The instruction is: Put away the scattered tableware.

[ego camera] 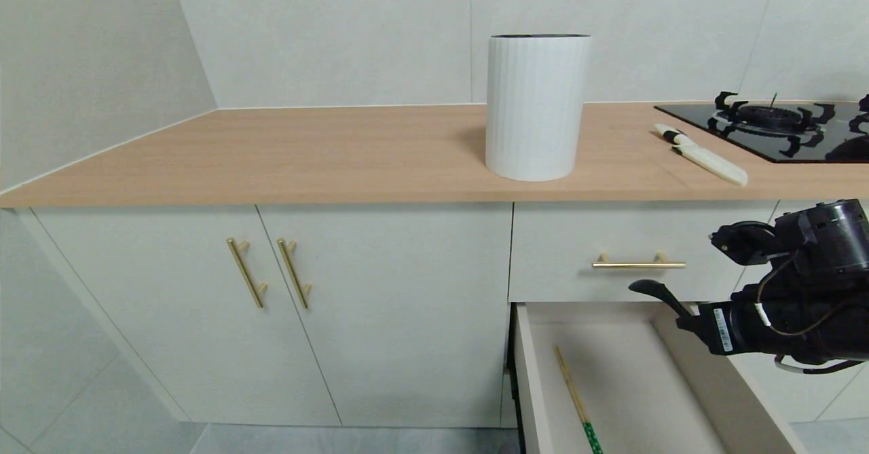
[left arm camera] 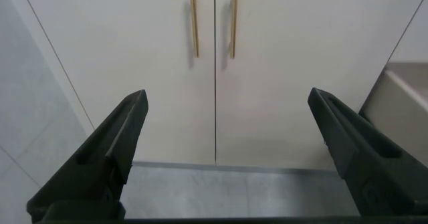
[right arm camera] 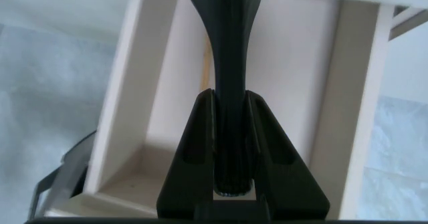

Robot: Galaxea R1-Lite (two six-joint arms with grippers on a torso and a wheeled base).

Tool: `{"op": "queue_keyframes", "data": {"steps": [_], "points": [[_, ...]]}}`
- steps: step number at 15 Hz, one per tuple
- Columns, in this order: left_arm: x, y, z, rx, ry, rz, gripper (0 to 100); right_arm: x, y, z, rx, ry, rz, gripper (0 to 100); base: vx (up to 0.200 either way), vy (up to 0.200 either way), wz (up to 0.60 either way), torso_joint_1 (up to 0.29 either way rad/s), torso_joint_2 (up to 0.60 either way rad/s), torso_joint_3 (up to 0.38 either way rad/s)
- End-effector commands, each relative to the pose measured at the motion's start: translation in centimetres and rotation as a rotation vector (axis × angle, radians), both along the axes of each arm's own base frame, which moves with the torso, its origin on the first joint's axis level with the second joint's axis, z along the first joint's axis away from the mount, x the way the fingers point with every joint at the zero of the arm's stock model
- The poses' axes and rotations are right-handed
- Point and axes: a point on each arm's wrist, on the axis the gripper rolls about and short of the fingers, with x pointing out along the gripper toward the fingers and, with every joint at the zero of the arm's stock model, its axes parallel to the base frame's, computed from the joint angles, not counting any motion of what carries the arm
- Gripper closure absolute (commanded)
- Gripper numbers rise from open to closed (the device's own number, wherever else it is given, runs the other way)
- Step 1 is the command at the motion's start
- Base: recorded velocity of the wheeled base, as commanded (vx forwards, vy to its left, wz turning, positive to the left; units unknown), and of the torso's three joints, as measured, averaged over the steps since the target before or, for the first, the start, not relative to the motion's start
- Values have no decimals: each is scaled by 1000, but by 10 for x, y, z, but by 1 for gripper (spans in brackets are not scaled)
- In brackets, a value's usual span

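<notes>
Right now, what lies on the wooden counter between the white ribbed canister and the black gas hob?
One cream-white knife, flat on the wooden counter, apart from both; the head view shows it.

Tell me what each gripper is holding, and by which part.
The right gripper clamps a black utensil near its narrow end; the left gripper is open and empty.
</notes>
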Motion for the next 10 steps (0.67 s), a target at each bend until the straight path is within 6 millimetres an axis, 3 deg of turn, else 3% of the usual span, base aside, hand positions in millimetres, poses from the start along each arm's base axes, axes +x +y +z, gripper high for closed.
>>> {"op": "queue_keyframes", "data": {"steps": [1, 5, 10], "points": [[0, 0, 0, 0, -1, 0, 0, 2, 1, -3, -4, 11, 2, 100, 0, 0, 0, -139, 437, 320], [0, 0, 0, 0, -1, 0, 0, 3, 1, -4, -5, 16, 2, 100, 0, 0, 0, -93, 343, 244], [0, 0, 0, 0, -1, 0, 0, 7, 2, -12, -13, 45, 2, 100, 0, 0, 0, -9, 35, 17]]}}
